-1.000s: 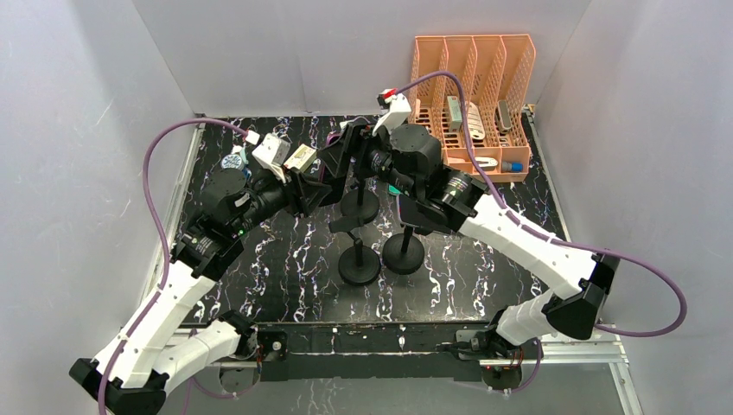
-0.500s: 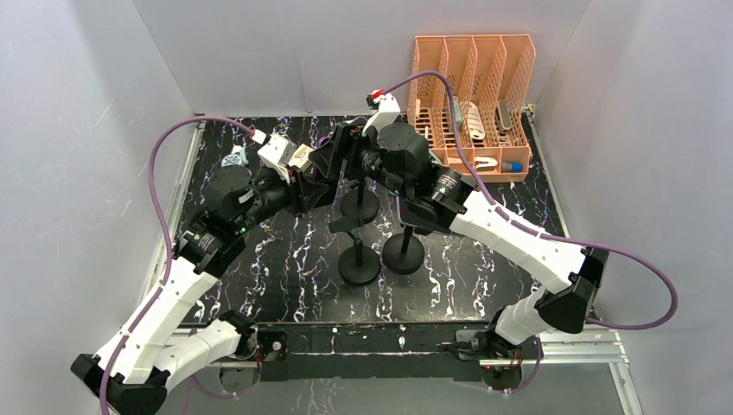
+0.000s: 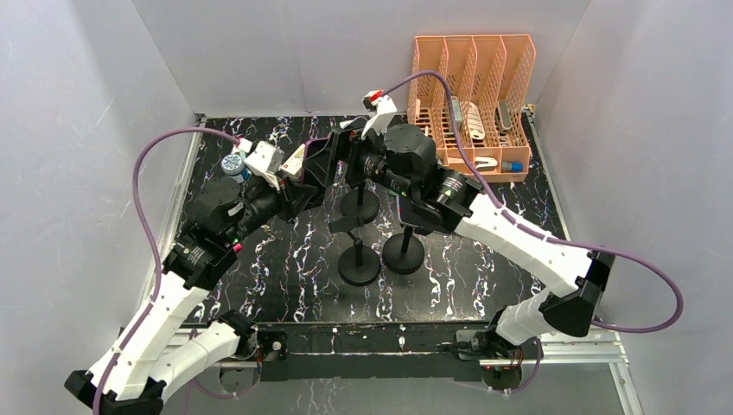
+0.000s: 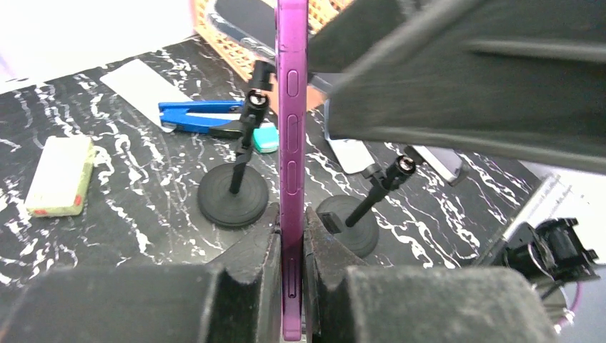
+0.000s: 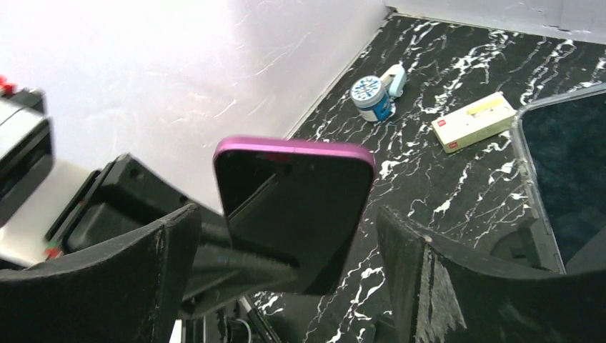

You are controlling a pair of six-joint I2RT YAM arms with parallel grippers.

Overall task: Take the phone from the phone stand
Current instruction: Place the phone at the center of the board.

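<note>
- The left claw point(image 4: 293, 227) is closed on the purple phone point(image 4: 293, 128). Its fingers point(image 4: 254, 264) press on the phone's two flat faces near its lower end, at the bottom centre of the left wrist view.
- In that view the phone stands upright and edge-on. Its side buttons face the camera, and it runs from the bottom edge to the top edge of the frame.
- The right claw point(image 5: 287, 214) is spread wide. Its fingers sit at the lower left and lower right of the right wrist view, each with a clear gap to the phone, so it grips nothing.
- The phone's dark glossy face with its purple rim fills the centre of the right wrist view, between those fingers.
- In the top view the two claws meet at the upper centre of the frame. The phone is held between them, above the black marbled tabletop point(image 3: 285, 259).
- Three black phone stands point(image 3: 359, 264) rest on round bases on the tabletop, just below the claws in the top view, and the purple phone is on none of them.
- In the left wrist view two stands appear behind the phone, one on each side of it.
- An orange rack point(image 3: 471, 95) stands at the upper right of the top view.
- A blue tool point(image 4: 193, 114) and a pale green block point(image 4: 61, 175) lie in the left part of the left wrist view.
- A blue-and-white roll point(image 5: 371, 96) and a small yellowish box point(image 5: 472, 121) lie on the tabletop in the upper right of the right wrist view.
</note>
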